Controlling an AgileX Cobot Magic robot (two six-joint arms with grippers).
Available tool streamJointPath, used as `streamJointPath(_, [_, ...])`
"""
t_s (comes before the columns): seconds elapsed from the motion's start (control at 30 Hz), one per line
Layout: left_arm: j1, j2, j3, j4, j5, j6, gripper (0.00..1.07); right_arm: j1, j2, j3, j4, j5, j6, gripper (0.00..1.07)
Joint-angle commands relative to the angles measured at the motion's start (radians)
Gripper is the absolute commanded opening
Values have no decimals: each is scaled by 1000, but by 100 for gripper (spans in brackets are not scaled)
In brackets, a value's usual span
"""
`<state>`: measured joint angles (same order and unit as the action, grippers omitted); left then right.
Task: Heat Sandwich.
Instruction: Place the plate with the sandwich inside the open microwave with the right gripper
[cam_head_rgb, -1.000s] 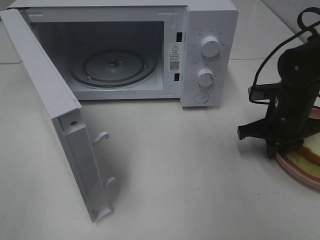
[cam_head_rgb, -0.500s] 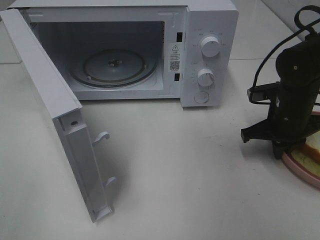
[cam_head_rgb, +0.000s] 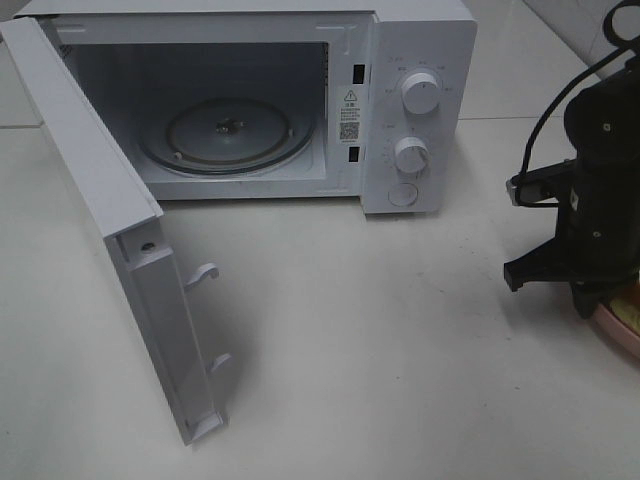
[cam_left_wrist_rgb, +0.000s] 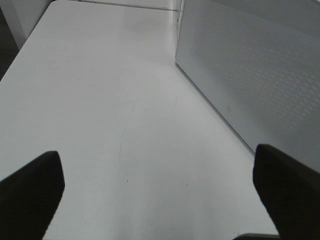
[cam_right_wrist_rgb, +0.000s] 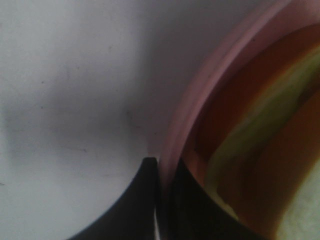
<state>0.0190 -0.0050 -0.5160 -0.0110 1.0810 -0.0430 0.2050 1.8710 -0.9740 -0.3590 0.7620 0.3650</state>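
Observation:
The sandwich lies on the round pink plate; the right wrist view shows its green lettuce and reddish filling close up. My right gripper is shut on the plate's rim, one finger outside it and one inside. From above, that gripper stands at the far right edge, with only a sliver of the plate showing below it. The microwave stands at the back with its door swung wide open and the glass turntable bare. My left gripper is open over bare table.
The open door juts forward on the left, its latch hooks facing right. The knobs are on the right front panel. In the left wrist view a white perforated microwave panel stands close beside the left gripper.
The right jaws have closed on the plate's rim. The right arm has shifted right and a little toward the front, and the plate and sandwich have slid with it almost out of the high view.

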Motion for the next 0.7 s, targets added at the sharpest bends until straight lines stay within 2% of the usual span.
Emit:
streamJointPath(0.03, [4, -17, 2, -8, -12, -5, 97, -1, -43, 6, -4, 33, -9, 0])
streamJointPath(0.33, [4, -17, 2, -8, -12, -5, 97, 100, -109, 26, -117, 125, 37, 0])
streamJointPath(0.6, [4, -17, 2, -8, -12, -5, 97, 192, -208, 125, -156, 123, 47, 0])
streamJointPath(0.7, [4, -17, 2, -8, -12, -5, 97, 262, -279, 177, -183, 102, 38, 0])
